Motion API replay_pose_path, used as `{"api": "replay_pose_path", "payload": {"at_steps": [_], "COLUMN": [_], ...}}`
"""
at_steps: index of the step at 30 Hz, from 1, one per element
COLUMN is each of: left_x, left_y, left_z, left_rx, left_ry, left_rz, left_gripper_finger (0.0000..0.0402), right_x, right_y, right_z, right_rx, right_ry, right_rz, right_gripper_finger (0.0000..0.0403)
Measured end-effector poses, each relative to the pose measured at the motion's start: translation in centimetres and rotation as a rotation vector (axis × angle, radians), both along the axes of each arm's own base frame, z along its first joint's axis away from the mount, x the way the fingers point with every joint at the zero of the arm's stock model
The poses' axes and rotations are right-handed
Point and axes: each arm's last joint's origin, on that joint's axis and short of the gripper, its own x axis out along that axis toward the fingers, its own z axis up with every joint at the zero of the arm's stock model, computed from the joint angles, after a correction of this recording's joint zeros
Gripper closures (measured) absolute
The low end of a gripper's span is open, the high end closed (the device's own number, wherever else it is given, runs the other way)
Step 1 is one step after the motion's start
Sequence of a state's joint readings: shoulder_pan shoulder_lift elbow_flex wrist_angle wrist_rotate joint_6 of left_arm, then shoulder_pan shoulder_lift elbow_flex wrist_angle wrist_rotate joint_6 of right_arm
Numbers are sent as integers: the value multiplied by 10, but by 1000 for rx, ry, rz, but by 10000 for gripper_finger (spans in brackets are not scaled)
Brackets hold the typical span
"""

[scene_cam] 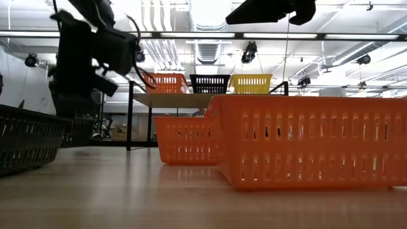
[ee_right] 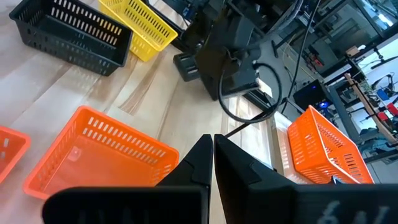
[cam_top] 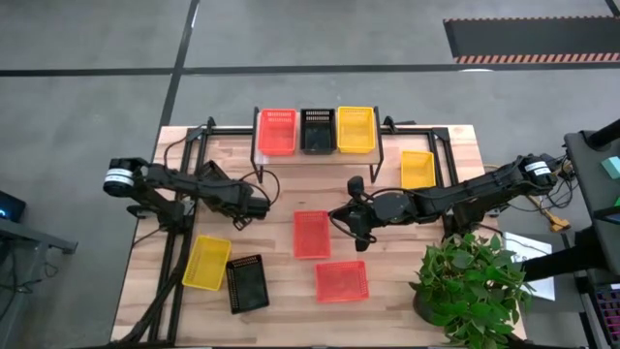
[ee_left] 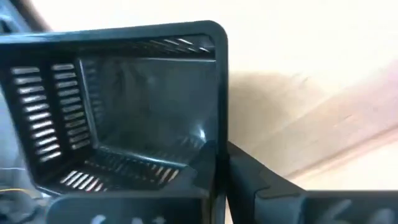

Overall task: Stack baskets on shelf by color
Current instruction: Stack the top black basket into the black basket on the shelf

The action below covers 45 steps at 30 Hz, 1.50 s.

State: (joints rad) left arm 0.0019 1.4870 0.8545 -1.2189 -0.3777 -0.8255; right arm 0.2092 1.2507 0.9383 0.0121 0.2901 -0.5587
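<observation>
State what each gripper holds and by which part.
The left gripper pinches a black slotted plastic basket by one side wall. The right gripper is shut on nothing.

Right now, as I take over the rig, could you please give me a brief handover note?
The left gripper has its fingers shut on the held black basket.
The right gripper is shut and empty, beside the middle red basket.
Done: the shelf holds a shelf red, a shelf black and a shelf yellow.
Loose on the table: front red, left yellow, right yellow, loose black.
Left: stack six.
</observation>
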Motion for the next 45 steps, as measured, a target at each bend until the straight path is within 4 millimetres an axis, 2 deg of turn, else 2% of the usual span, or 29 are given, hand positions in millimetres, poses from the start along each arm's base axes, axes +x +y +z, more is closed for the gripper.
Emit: {"api": "replay_pose_path", "payload": {"at_steps": [4,8,12,15,19,22,26,31,39,45], "left_x": [1,6,16,23,28,33,45,73,118,142], "left_y": [-8,-29,-55,-66,-74,-76,-70,-56,-10,23], "left_z": [29,61,97,131,174,194,211,212,200,207], "left_rx": [8,-147,-249,-250,-147,-53,127,255,315,429], "left_ry": [89,152,48,-85,-245,-298,-301,-227,-144,-245], "left_rz": [-46,-196,-424,-504,-607,-714,-812,-870,-925,-928], "left_gripper_finger": [400,401,401,401,401,401,401,401,401,402], "right_x": [0,0,-1,-1,-2,-3,-4,-5,-12,-14], "right_y": [0,0,0,0,-1,-2,-2,-3,-4,-4], "right_z": [0,-1,-2,-3,-4,-5,-6,-6,-5,-4], "right_rx": [4,15,29,27,32,19,26,33,61,72], "right_ry": [0,5,14,27,42,51,60,66,100,103], "right_rz": [-3,-8,-15,-16,-32,-75,-87,-91,-108,-113], "right_gripper_finger": [394,394,394,394,394,394,394,394,394,394]}}
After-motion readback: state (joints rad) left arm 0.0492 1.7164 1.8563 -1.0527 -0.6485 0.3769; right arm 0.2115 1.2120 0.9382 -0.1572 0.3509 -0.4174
